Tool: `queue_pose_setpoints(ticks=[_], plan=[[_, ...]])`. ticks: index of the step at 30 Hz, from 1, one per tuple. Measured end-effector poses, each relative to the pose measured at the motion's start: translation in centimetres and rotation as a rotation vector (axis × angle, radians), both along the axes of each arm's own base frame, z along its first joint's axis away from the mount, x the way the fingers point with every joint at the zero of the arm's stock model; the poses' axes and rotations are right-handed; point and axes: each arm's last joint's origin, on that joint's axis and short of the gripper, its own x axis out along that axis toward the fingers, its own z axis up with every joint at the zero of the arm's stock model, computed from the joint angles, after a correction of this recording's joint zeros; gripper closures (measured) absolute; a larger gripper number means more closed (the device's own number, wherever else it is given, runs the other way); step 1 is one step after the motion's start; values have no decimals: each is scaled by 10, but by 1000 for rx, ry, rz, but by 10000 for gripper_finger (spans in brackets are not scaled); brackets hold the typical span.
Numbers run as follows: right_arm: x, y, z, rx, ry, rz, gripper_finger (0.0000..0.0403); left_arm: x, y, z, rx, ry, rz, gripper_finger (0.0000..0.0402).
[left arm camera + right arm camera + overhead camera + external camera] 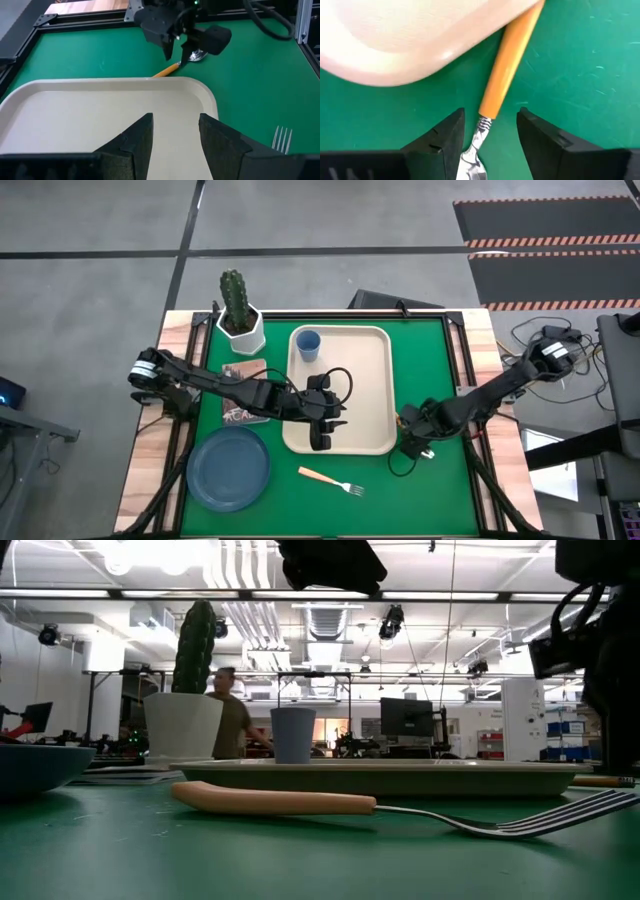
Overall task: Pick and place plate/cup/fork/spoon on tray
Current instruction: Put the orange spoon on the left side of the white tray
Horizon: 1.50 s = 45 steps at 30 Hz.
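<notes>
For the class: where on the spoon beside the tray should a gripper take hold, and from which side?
Probably the neck of the spoon, where its orange handle meets the metal, from straight above. It lies flat on the mat, its handle end against the tray rim. The right gripper straddles it, open.

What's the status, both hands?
Right hand open, straddling spoon beside tray. Left hand open, empty over tray. Cup on tray; plate, fork still on mat.
</notes>
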Motion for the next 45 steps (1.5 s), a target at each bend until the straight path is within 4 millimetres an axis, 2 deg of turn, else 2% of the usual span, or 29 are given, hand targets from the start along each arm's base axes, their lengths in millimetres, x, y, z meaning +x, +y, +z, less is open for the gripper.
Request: queue_pose_setpoints(ticks=[5, 9, 20, 25, 34, 40, 45], plan=[[3, 1, -12, -25, 53, -2, 232, 0, 0, 0, 0, 1, 0, 262], [5, 2, -19, -43, 84, -5, 250, 0, 0, 0, 0, 1, 0, 262], [5, 3, -23, -23, 115, -42, 366, 0, 0, 0, 0, 2, 0, 262], [2, 2, -15, -5, 97, -38, 375, 0, 0, 0, 0, 2, 0, 262], [-27, -10, 11, 19, 181, -94, 367, 0, 0, 0, -6, 1, 4, 262], [-36, -16, 32, 50, 49, -103, 366, -1, -2, -3, -23, 2, 9, 262], [-39, -20, 50, 24, -126, -115, 366, -2, -7, -20, -31, -24, -7, 262]])
